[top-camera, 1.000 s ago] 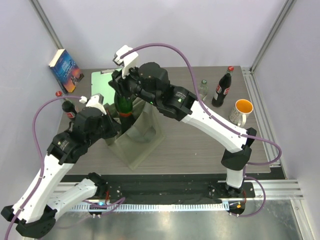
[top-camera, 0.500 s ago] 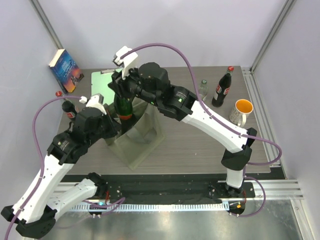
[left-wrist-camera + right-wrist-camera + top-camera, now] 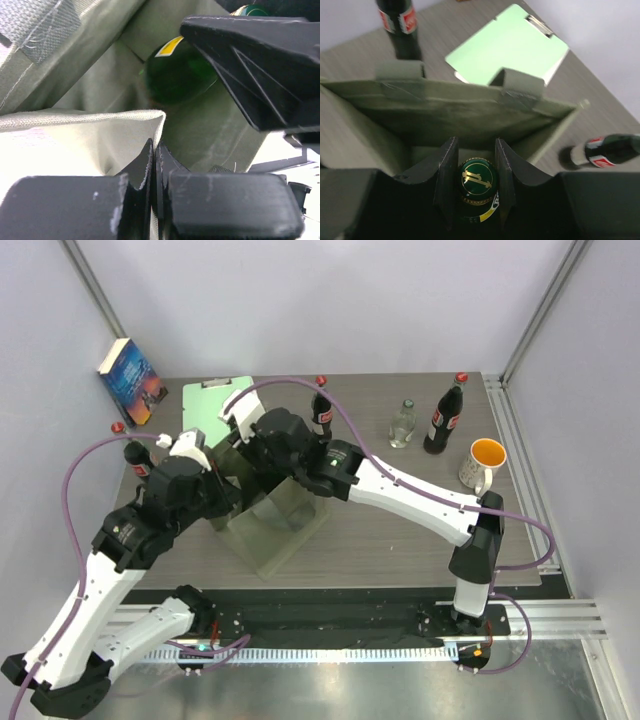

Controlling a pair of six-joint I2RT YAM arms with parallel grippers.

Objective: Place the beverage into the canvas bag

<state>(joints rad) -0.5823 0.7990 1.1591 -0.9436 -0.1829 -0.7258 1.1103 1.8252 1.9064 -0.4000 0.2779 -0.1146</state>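
1. A blue paperback book (image 3: 130, 368) leans by the wall at the table's far left corner. Nearer, at the left edge, stands a dark cola bottle with a red cap and red label (image 3: 137, 458).
2. The left gripper (image 3: 155, 150) has its jaws pressed together on the top edge of a fabric wall of the boxy olive-grey canvas bag (image 3: 285, 530), on the bag's left side.
3. A flat mint-green clipboard (image 3: 212, 400) lies just beyond the bag's far side.
4. The bag stands upright at mid-table with its mouth open. The dark green glass bottle with a gold-marked cap (image 3: 477, 181) is inside it, body below the rim. Which compartment holds it cannot be told.
5. The right gripper (image 3: 476, 150) reaches down into the bag's mouth, its fingers clamped on the green bottle's neck, one on each side of the cap.
6. A second cola bottle (image 3: 321, 412) stands just beyond the bag. Further right are a small clear glass bottle (image 3: 402, 425), a third cola bottle (image 3: 446, 418) and a white mug with an orange inside (image 3: 484, 462) near the right edge.
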